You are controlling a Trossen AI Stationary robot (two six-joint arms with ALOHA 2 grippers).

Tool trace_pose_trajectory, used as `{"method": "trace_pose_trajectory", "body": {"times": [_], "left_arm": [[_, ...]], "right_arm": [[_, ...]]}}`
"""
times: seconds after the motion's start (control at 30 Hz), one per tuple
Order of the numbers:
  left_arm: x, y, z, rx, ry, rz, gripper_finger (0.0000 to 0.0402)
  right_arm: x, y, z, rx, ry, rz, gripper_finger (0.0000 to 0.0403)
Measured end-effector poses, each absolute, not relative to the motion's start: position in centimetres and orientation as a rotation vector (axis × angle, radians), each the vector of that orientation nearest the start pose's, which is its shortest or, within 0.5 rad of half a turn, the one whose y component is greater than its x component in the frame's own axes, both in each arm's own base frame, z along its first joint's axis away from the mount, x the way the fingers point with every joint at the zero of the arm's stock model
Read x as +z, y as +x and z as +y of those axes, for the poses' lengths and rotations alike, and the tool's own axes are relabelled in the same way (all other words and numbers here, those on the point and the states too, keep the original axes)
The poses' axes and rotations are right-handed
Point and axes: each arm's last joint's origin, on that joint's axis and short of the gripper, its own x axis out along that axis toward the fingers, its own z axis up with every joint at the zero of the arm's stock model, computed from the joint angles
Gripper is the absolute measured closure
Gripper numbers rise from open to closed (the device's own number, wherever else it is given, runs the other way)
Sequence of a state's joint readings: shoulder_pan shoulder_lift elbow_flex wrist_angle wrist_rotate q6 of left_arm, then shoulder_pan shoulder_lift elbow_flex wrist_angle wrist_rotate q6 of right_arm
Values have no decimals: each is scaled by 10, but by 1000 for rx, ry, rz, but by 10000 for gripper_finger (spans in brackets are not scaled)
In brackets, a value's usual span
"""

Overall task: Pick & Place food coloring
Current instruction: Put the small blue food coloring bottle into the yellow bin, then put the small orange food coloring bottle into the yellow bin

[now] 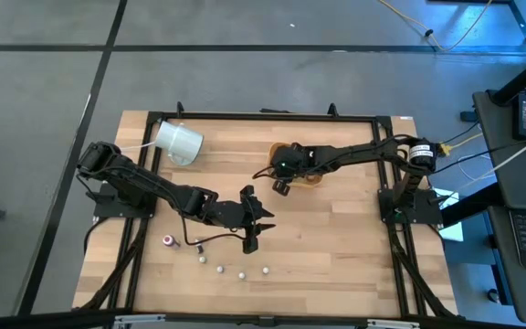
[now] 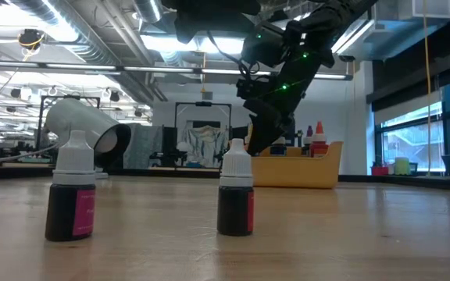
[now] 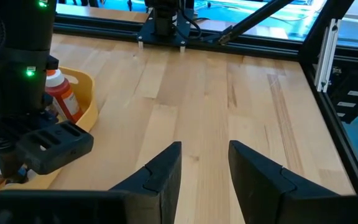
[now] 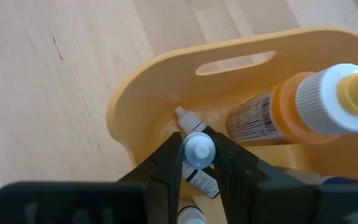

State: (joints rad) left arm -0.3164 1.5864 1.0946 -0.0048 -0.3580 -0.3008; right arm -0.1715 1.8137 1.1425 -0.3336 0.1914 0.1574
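My right gripper [image 4: 198, 163] hangs over the near end of the tan-orange tray [image 1: 310, 177] and is part open around a tiny white-capped food coloring bottle [image 4: 199, 151]. More vials and a larger orange bottle [image 4: 272, 112] lie in the tray. My left gripper [image 1: 249, 227] is open well above bare wood near the table's middle, touching nothing. Several tiny bottles [image 1: 219, 269] stand on their bases along the near edge. Two of them, dark with white caps [image 2: 70, 195] [image 2: 235, 191], stand close up in the low view. My right gripper has the small bottle's white cap [image 4: 198, 147] between its two fingers, coming from above and pointing down. The bottle's body [image 4: 201, 182] is upright below the fingers, inside the tray beside its end wall [image 4: 148, 93]. Whether its base touches the tray floor is hidden.
A large white cylinder [image 1: 179, 142] lies on its side near the table's far left corner. A black frame rail [image 3: 229, 43] runs round the table. Bare wood [image 1: 354, 233] lies right of my left gripper, between the tray and the near edge.
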Motion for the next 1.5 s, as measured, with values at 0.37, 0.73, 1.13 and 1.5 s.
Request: {"method": "trace_pose_trajectory", "body": {"times": [0.37,0.73,1.13,1.5], "left_arm": [[259,338,-100,110,-131,457,274],[259,338,-100,110,-131,457,272],[259,338,-100,101,-133,459,270],[258,336,-100,98,-127,481,274]], "right_arm": [[173,358,-68,-419,151,978,317],[173,358,-68,-417,149,978,316],[173,358,-68,-416,146,978,291],[180,356,-66,-415,148,959,216]]}}
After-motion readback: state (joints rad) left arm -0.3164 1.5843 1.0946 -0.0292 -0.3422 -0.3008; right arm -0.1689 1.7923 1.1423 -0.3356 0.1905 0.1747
